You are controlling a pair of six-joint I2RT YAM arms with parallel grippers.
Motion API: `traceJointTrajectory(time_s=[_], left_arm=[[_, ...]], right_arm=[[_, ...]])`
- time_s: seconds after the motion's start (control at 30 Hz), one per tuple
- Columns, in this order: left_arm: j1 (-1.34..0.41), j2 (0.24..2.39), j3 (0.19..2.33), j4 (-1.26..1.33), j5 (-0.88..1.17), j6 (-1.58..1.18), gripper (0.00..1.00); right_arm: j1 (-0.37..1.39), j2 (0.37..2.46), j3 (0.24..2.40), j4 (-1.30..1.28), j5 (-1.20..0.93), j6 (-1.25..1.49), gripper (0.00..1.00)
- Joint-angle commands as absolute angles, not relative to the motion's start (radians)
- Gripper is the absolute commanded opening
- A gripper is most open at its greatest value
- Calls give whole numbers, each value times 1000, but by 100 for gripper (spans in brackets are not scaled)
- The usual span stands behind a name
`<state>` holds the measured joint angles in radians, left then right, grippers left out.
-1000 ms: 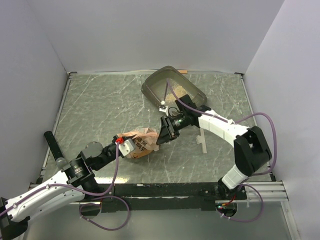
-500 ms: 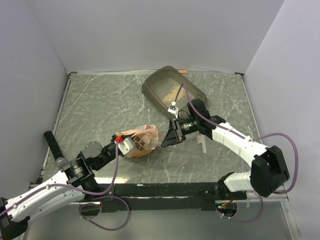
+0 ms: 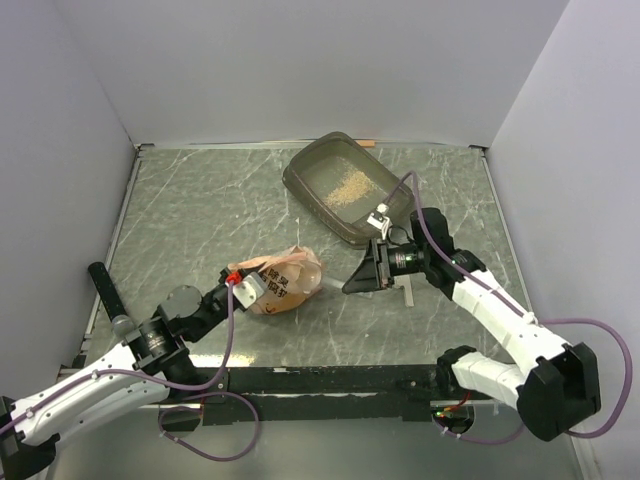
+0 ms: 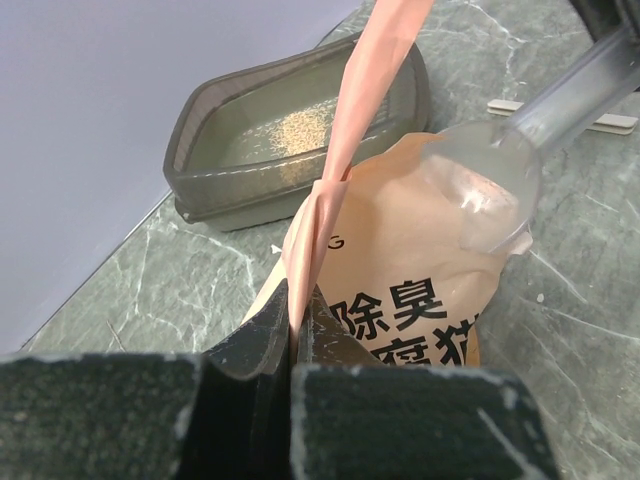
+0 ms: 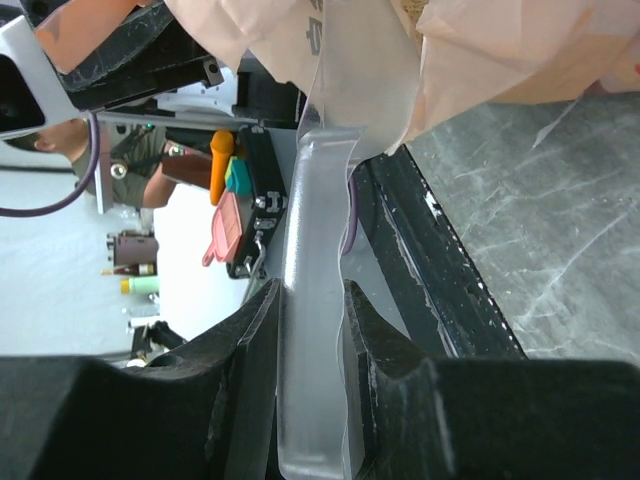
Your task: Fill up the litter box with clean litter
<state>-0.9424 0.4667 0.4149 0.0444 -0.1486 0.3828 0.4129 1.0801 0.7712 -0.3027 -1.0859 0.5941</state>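
Left hand (image 4: 298,300) pinches bag (image 4: 400,290) edge so the mouth stands open; right hand (image 3: 366,274) clamps scoop (image 4: 490,180) handle, bowl at mouth. Litter box (image 3: 300,186) has little litter (image 3: 346,185).

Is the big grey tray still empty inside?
No, a patch of pale clean litter already lies on the floor of the litter box.

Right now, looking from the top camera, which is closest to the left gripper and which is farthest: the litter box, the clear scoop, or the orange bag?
1. The orange bag: pinched in the left gripper, so it touches it.
2. The clear scoop: just right of the bag, with its bowl at the bag's mouth, held by the right gripper.
3. The litter box: farthest, toward the back wall, right of centre.
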Motion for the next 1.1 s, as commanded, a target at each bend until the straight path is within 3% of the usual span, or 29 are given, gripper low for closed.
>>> traceJointTrajectory(time_s=[0.0,0.63,1.07], left_arm=[[-956,434,419,178,-146,379,1],[-954,385,399,236,-282,391,1],[-956,338,383,279,-385,413,1]], right_arm=[[367,1011,733,-259,-1109,633,0],[313,819,477,112,-1195,1023,0],[302,782,448,161,-1135,1164,0]])
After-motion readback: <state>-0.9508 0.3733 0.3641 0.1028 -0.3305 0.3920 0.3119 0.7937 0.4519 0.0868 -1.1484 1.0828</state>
